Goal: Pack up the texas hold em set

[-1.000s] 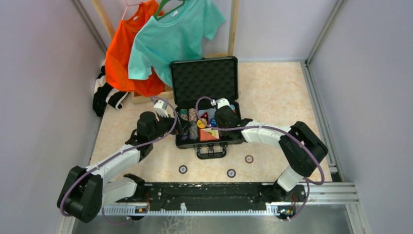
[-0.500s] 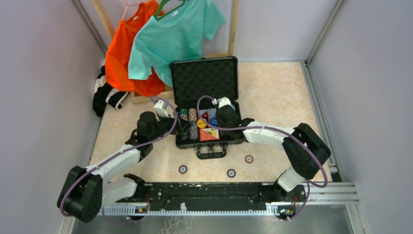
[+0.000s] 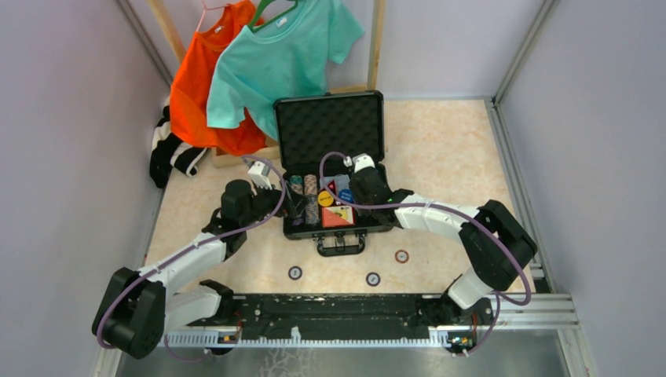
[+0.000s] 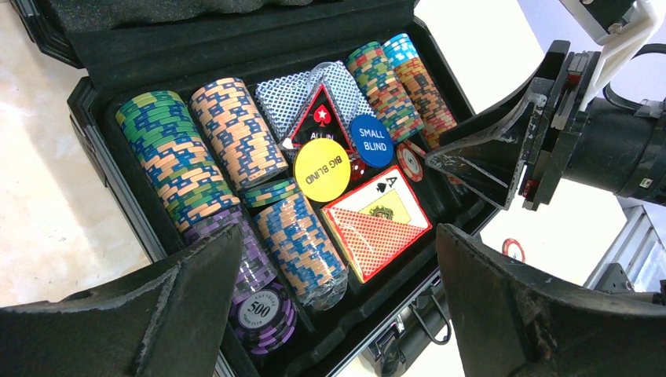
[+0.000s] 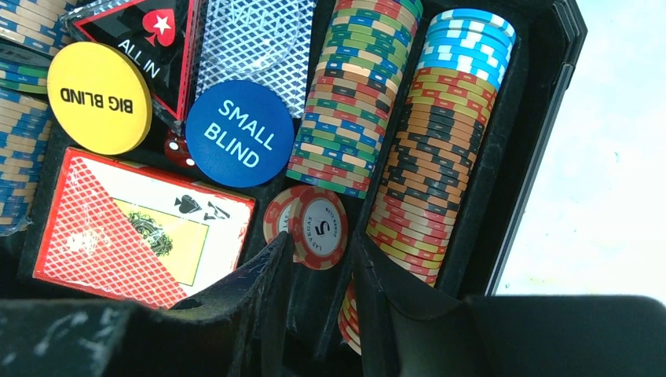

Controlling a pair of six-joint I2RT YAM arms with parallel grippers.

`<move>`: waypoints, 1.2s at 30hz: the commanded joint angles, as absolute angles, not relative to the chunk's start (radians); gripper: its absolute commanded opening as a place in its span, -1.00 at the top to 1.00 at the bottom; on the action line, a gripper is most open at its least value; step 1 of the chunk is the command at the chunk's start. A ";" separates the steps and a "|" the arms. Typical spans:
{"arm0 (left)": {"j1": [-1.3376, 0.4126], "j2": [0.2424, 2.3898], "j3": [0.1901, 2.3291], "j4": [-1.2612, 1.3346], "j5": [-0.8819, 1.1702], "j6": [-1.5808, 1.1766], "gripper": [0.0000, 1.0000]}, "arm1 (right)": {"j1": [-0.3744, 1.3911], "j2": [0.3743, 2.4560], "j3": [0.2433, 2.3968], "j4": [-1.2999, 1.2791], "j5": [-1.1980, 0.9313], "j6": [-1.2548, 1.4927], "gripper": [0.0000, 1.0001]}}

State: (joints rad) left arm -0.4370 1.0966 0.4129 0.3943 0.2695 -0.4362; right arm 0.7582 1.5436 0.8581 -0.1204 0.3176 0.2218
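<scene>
Ease the loose red chip — lying in the open briefcase beside the chip rows — flat with the right pincer, narrow and empty, left pincer spread wide alongside.

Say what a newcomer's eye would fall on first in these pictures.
The open black case mid-table, packed with rows of striped chips, a yellow button, a blue button and a red card box. Behind it hang a teal shirt and an orange shirt; three loose chips lie before it.
</scene>
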 commanded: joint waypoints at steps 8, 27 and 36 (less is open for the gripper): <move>-0.442 1.097 0.425 0.390 0.279 -0.432 -0.94 | 0.780 1.526 0.874 -0.107 0.281 0.181 0.21; -0.442 1.097 0.426 0.385 0.275 -0.431 -0.94 | 0.799 1.618 0.898 -0.101 0.277 0.169 0.09; -0.442 1.093 0.427 0.380 0.271 -0.430 -0.94 | 0.798 1.615 0.918 -0.165 0.420 0.206 0.19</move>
